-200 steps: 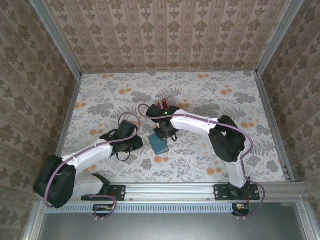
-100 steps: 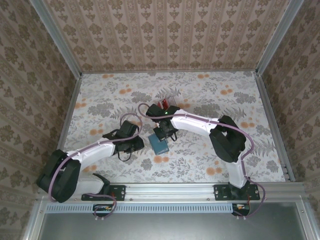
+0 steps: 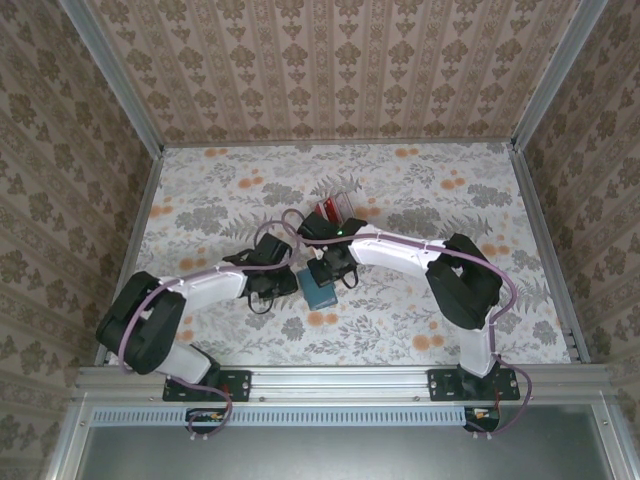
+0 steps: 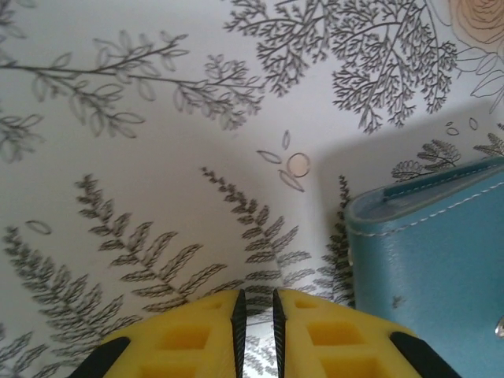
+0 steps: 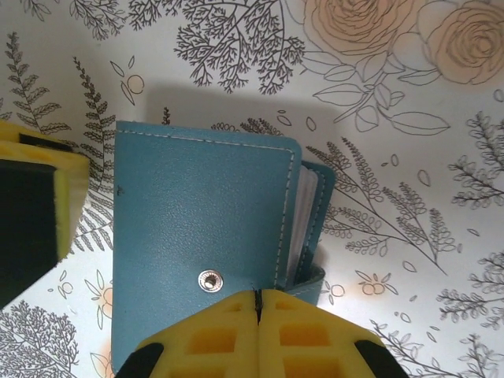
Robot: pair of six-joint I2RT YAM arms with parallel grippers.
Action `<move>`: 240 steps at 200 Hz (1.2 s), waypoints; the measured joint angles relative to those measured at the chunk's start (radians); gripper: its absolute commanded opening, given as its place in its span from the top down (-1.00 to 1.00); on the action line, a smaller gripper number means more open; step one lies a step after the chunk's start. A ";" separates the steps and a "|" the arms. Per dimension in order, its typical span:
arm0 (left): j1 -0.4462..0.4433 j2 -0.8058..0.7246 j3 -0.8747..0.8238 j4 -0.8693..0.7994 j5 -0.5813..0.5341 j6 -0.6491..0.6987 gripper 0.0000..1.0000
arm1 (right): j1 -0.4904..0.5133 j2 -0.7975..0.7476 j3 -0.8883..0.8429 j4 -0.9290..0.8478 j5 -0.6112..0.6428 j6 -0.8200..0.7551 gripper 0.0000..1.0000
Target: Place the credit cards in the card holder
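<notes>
The card holder (image 5: 201, 236) lies closed on the worktop (image 5: 394, 197), with the credit cards (image 3: 328, 208) behind it. The right claw (image 5: 257, 303), pinched fully together, sits at its snap edge, likely to pry the cover. The left claw (image 4: 256, 311), a narrow empty slit, sits just beside it, probably to steady it.

Floral-printed tabletop (image 3: 420, 190) between damask-papered walls (image 3: 340, 70), aluminium rail (image 3: 350, 378) along near edge

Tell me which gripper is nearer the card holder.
Right. The right gripper, shut, is over the edge of the card holder. The left gripper is over the table beside the holder's corner, with a gap between them.
</notes>
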 measured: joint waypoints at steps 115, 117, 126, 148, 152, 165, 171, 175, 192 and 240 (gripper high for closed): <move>-0.038 0.072 0.066 -0.005 -0.026 0.000 0.64 | -0.015 -0.052 -0.129 0.178 -0.052 0.102 0.94; -0.038 0.072 0.066 -0.005 -0.026 0.000 0.64 | -0.016 -0.055 -0.132 0.180 -0.054 0.103 0.94; -0.039 0.074 0.067 -0.004 -0.026 0.000 0.64 | -0.022 -0.067 -0.147 0.193 -0.061 0.113 0.94; -0.042 0.077 0.070 -0.003 -0.027 0.000 0.64 | -0.036 -0.091 -0.164 0.208 -0.075 0.123 0.94; -0.042 0.078 0.071 -0.003 -0.028 0.000 0.64 | -0.038 -0.092 -0.164 0.211 -0.077 0.124 0.94; -0.043 0.080 0.074 -0.004 -0.030 0.000 0.65 | -0.043 -0.093 -0.164 0.222 -0.088 0.124 0.94; -0.044 0.082 0.076 -0.004 -0.031 0.000 0.65 | -0.045 -0.093 -0.164 0.225 -0.094 0.126 0.94; -0.044 0.084 0.077 -0.005 -0.030 0.000 0.64 | -0.046 -0.093 -0.164 0.226 -0.097 0.127 0.94; -0.044 0.086 0.081 -0.007 -0.030 0.000 0.65 | -0.046 -0.089 -0.164 0.230 -0.103 0.127 0.94; -0.045 0.090 0.083 -0.005 -0.030 0.000 0.65 | -0.046 -0.053 -0.164 0.254 -0.113 0.130 0.94</move>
